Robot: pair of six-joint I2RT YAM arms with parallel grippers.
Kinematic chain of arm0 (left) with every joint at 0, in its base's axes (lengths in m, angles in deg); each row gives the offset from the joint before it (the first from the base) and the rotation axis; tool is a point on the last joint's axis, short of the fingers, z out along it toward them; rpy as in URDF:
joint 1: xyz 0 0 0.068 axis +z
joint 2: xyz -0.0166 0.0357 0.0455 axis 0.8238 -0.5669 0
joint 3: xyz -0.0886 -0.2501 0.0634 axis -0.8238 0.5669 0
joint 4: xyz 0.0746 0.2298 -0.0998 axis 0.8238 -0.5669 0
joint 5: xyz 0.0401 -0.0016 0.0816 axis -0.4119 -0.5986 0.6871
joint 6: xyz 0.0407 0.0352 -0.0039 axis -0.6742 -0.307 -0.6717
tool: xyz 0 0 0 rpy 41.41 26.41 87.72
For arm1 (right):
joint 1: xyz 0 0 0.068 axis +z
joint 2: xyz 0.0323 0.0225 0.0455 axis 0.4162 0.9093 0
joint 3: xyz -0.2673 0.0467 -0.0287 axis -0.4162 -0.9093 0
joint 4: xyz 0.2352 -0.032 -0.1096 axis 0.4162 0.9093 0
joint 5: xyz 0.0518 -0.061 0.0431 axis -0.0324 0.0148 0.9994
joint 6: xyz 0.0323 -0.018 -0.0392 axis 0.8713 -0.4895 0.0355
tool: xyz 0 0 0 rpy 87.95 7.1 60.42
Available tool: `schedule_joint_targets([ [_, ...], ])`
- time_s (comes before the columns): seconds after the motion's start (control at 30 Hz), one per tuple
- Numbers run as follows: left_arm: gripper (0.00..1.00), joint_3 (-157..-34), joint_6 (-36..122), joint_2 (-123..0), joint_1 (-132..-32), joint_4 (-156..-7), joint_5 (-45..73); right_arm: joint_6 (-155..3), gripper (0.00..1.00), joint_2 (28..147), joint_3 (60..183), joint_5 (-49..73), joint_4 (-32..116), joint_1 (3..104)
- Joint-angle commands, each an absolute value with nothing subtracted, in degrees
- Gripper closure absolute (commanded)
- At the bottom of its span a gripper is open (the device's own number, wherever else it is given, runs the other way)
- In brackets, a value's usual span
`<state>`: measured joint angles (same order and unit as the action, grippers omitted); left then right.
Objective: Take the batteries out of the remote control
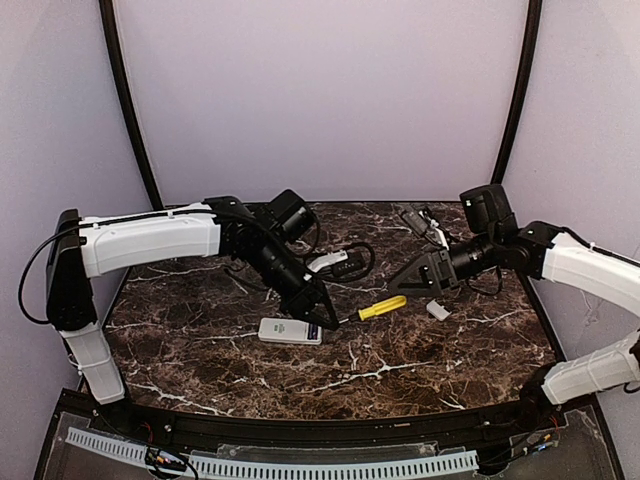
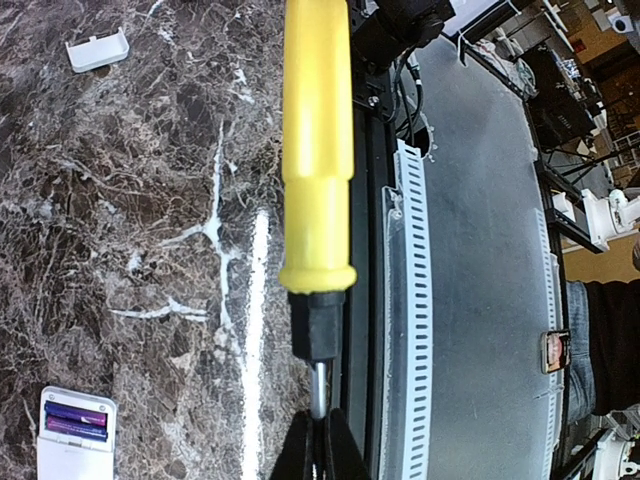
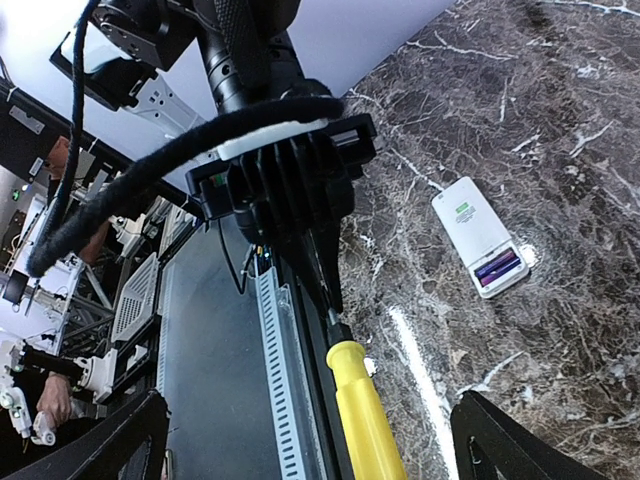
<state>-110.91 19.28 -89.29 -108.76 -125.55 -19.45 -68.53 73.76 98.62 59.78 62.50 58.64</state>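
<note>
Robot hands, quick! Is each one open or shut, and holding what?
Left gripper: shut on the screwdriver, by its metal shaft.
Right gripper: open, holding nothing.

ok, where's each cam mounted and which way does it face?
Top: high behind the arms, looking down on the table; left gripper and right gripper show.
Left wrist: looks along its shut fingers at the held screwdriver; remote beside.
Right wrist: faces the left gripper; own open fingers in bottom corners.
Shared by all: screwdriver, remote.
</note>
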Motion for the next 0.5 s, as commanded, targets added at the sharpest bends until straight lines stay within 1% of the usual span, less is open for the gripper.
schedule_joint_targets([
  [0.0, 1.00, -109.6, 19.6, -86.4, -108.0, -123.7, -25.0, -71.2, 0.03, 75.5, 100.8, 60.6, 63.2, 61.4],
  [0.2, 1.00, -109.2, 20.7, -86.1, -107.7, -122.3, -28.3, -72.6, 0.08, 76.5, 100.8, 59.8, 61.8, 63.5],
  [0.47, 1.00, -108.4, 21.8, -86.0, -107.3, -121.1, -27.8, -73.5, 0.20, 79.0, 101.4, 59.8, 61.5, 65.3],
])
